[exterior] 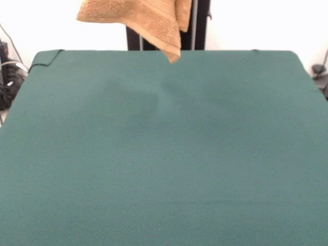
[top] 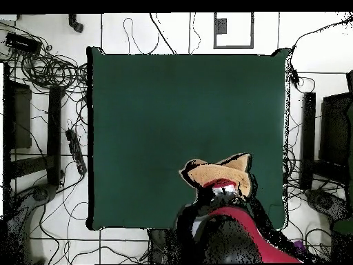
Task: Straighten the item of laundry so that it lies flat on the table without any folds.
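Robotics lab, green-clothed table (exterior: 164, 169), cables (top: 52, 69) tangled on tiled floor (top: 138, 27) (equipment alongside), white walls

I see the table (exterior: 164, 169), a broad rectangle covered in dark green cloth, smooth but for one turned-up corner, with cables on the floor (top: 48, 228) around it.
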